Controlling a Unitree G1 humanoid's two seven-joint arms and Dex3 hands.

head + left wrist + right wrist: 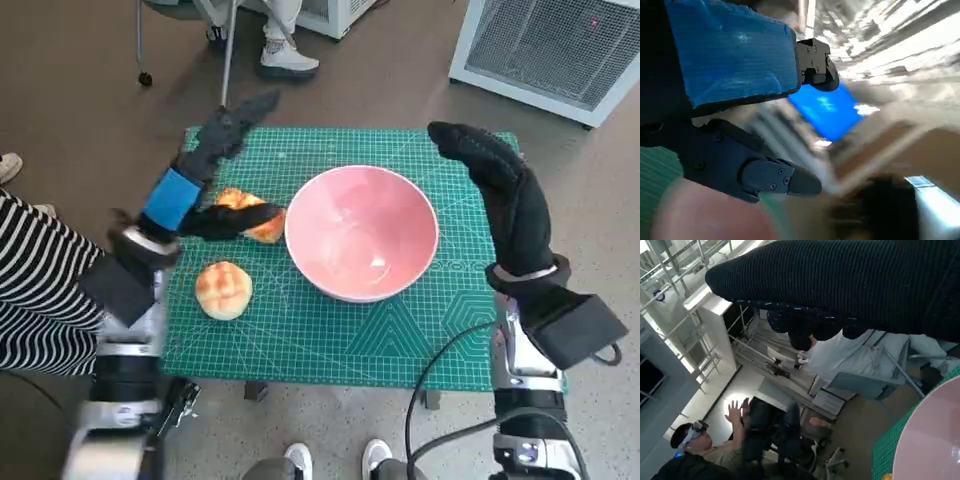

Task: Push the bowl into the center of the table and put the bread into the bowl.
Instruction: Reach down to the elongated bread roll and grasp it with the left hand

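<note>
Bowl (361, 232), pink, sits upright near the middle of the tabletop (330, 340) on the green cutting mat, slightly toward the right half; only its rim and part of the inside show in the right wrist view, cut off at the frame edge. One bread bun (223, 289) lies alone on the mat, left of the bowl and apart from it. A second bread piece (252, 214) lies just beside the bowl's left rim, partly hidden under the left hand (215, 175). That hand's fingers (235, 220) are spread, one passing in front of this bread; it does not grip it, but whether it touches, cannot tell. Left wrist view is motion-blurred, bread not readable there. Right hand (495, 185) hovers at the bowl's right side, glove curved, holding nothing, fingers hardly visible. A person in a striped sleeve (35, 290) sits at left, cropped.
</note>
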